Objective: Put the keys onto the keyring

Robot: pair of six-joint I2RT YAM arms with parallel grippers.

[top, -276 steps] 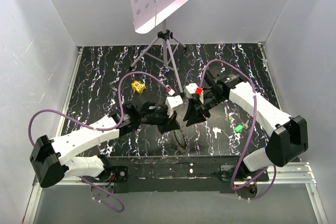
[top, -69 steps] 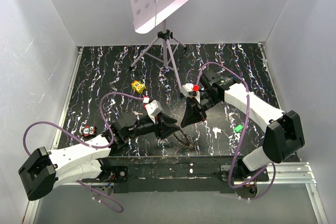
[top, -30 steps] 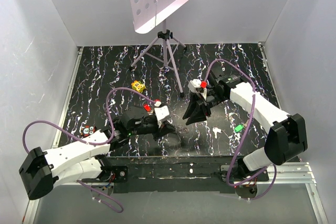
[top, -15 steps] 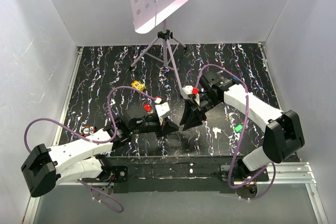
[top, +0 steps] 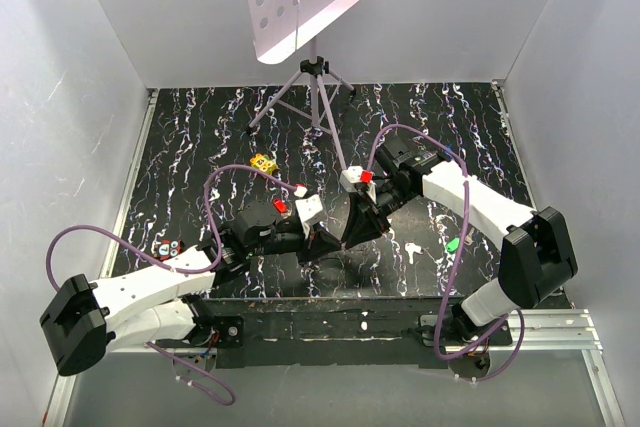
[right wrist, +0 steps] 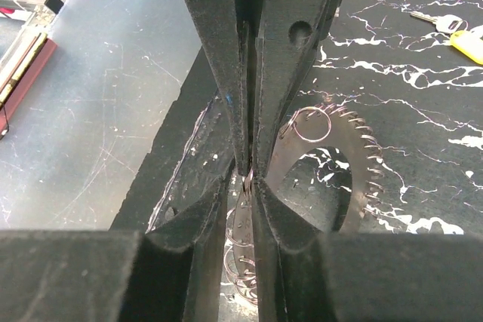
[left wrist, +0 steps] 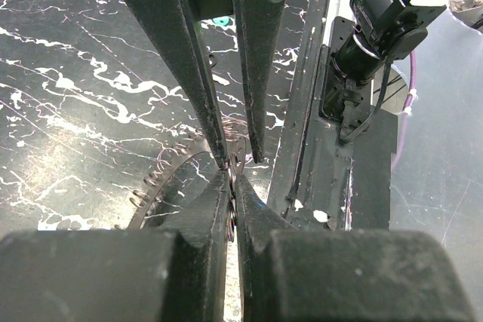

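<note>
The keyring [left wrist: 162,182] is a flat toothed metal ring held on edge well above the black marbled table, near its front edge. My left gripper [top: 328,244] is shut on one part of its rim, seen close in the left wrist view [left wrist: 232,180]. My right gripper [top: 350,237] faces it tip to tip, jaws not yet closed on the same rim [right wrist: 247,179]. The keyring [right wrist: 339,164] carries a small wire loop [right wrist: 311,122]. A green-headed key [top: 455,244] lies to the right. Keys with red and black heads [top: 168,246] lie by the left arm.
A yellow spotted block [top: 263,163] sits mid-left on the table. A tripod stand [top: 318,97] with a perforated white plate rises at the back centre. The black base rail [top: 330,317] runs just in front of the grippers. White walls enclose the table.
My right gripper has moved down and left to meet the left gripper, and its jaws have narrowed at the keyring's rim. The left gripper has stayed shut on the ring and barely shifted.
</note>
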